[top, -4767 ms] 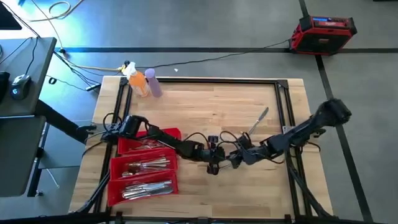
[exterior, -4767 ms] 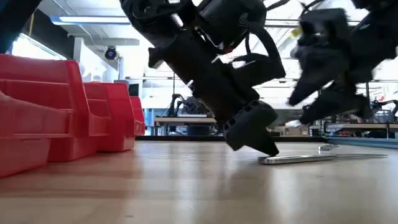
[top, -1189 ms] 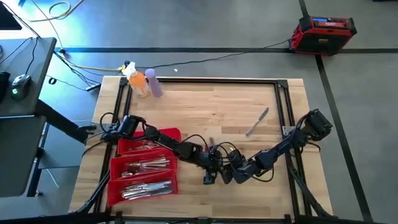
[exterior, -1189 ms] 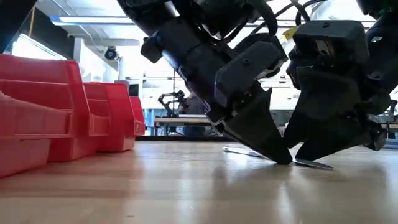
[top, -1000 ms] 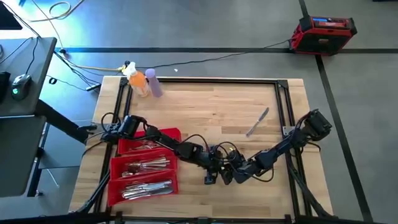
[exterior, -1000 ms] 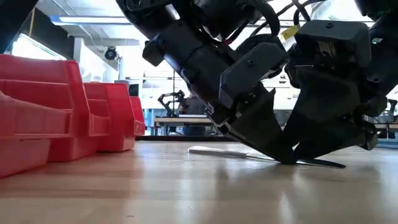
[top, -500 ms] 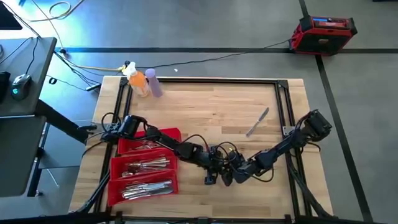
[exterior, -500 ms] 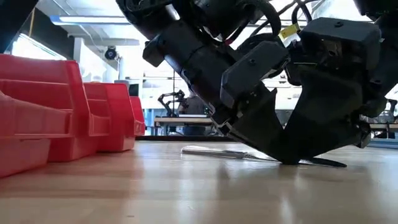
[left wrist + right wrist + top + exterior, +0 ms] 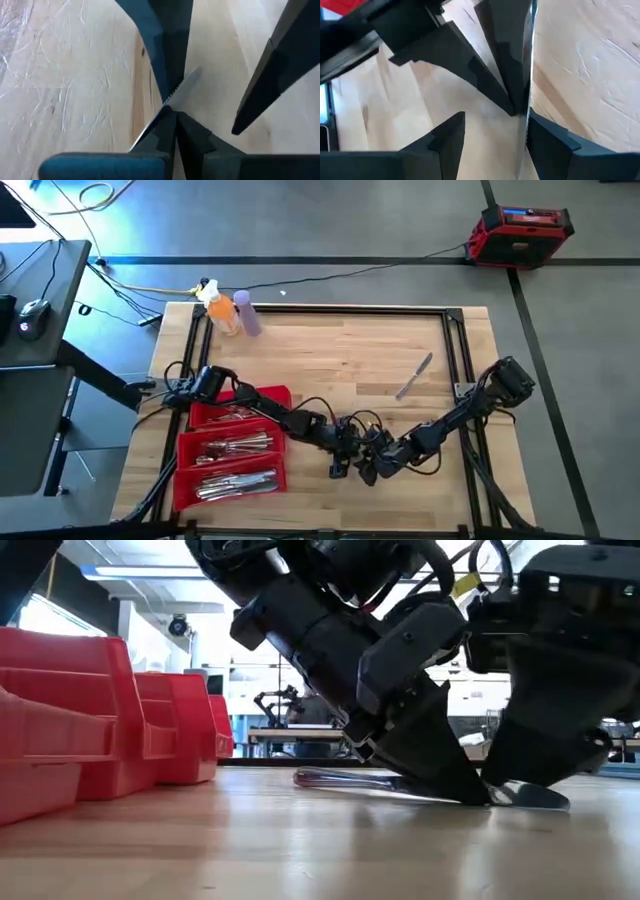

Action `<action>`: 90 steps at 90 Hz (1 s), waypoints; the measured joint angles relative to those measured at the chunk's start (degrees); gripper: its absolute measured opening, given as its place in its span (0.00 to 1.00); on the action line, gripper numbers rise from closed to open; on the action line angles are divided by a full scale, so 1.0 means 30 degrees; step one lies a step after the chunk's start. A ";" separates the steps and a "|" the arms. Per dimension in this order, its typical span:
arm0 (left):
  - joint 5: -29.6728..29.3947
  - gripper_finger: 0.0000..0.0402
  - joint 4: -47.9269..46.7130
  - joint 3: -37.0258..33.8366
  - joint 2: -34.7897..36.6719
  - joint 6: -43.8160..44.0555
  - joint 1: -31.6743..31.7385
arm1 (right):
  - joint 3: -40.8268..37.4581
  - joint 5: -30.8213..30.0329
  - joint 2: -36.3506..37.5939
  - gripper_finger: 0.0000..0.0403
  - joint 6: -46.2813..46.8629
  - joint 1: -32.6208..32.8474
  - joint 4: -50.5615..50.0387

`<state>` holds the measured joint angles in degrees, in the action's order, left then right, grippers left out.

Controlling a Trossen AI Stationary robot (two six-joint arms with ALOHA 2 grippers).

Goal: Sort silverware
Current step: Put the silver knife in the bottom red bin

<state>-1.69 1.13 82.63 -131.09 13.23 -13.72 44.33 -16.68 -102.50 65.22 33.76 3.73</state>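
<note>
**Steel knife changes hands low on the table**

Steel glints at the lower middle of the high view, where both arms meet over one knife (image 9: 420, 785). Half a second ago the right gripper (image 9: 370, 472) sat tight against the left one in the low view; now it has pulled away toward the right of that frame, and the wide end of the knife shows bare beneath it. The left gripper (image 9: 455, 788) stays pressed together on the knife, its fingertips pinching the blade just off the wood, as the left wrist view confirms with the serrated edge clamped between the two pads. The right gripper's fingers stand spread, one to each side of the blade in its own wrist view, not gripping.

That reads as a handover nearly done: the left arm now owns the knife and can carry it to the red tray (image 9: 187, 450) at the lower left, whose compartments already hold sorted silverware. One more knife (image 9: 413, 375) lies alone at the right of the table, well apart.
</note>
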 joint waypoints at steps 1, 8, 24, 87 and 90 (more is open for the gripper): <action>-0.0009 0.00 0.0000 0.0000 0.0000 0.0000 -0.0004 | 0.0005 -0.0007 0.0000 0.44 -0.0077 0.0026 -0.0071; -0.0063 0.00 0.0007 0.0011 -0.0007 0.0007 0.0003 | 0.0024 -0.0145 -0.0163 0.41 -0.0716 0.0226 -0.0297; -0.0140 0.00 -0.0027 0.0007 -0.0015 0.0020 0.0003 | 0.0009 -0.0387 -0.0928 0.24 -0.0865 0.0348 -0.0614; -0.3496 0.16 -0.7961 -0.0073 0.4689 -0.5497 -0.1381 | -0.0064 -0.1088 -0.1042 0.00 -0.0892 0.0377 -0.1338; -0.4137 0.20 -0.7966 -0.0073 0.4539 -0.5719 -0.1389 | -0.0064 -0.1089 -0.1042 0.00 -0.0899 0.0377 -0.1283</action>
<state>-14.10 -22.77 82.41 -117.47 -3.92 -17.89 44.14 -19.94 -105.62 62.52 34.89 -0.12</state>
